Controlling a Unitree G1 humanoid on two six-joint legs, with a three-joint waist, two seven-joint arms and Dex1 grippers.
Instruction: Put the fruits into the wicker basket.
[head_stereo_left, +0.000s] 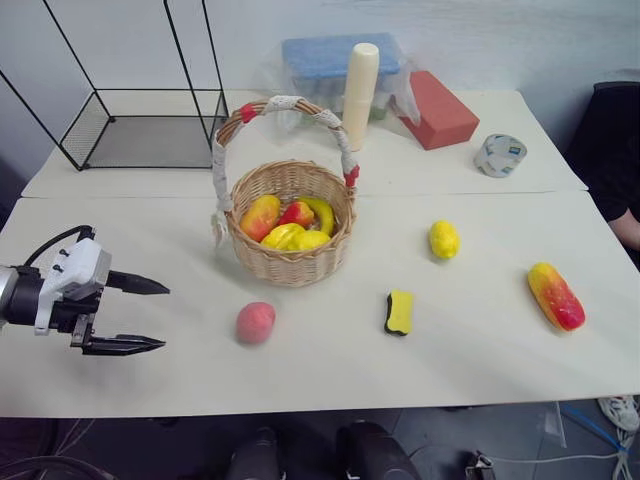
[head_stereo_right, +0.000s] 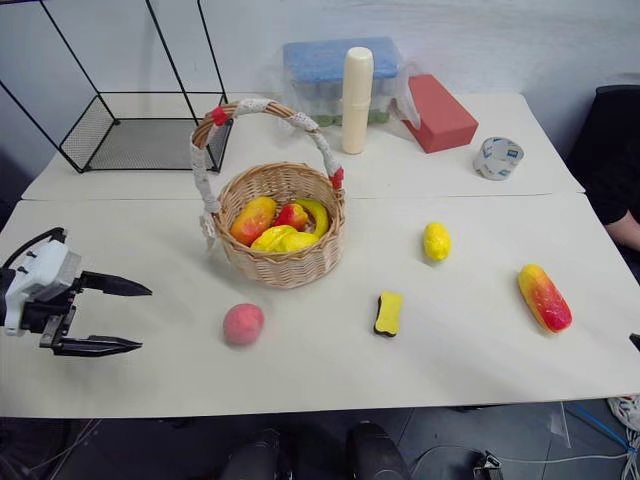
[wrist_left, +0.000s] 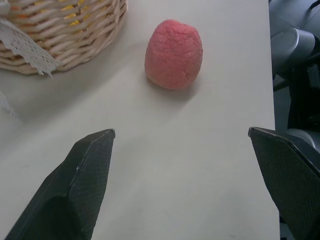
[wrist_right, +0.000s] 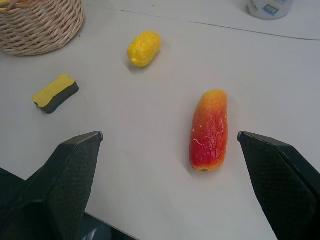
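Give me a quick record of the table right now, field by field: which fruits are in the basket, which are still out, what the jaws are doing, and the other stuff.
basket: wicker basket, mid-table, several yellow and red fruits inside
fruits still out: peach, lemon, mango
left gripper: jaws open, empty, facing the peach
right gripper: jaws open, empty, facing the mango
non-fruit: sponge between peach and mango
behind: wire rack, cream bottle, red block, tape roll

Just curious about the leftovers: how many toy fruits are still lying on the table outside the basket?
3: a peach in front of the wicker basket, a lemon to its right, and a mango near the table's right edge.
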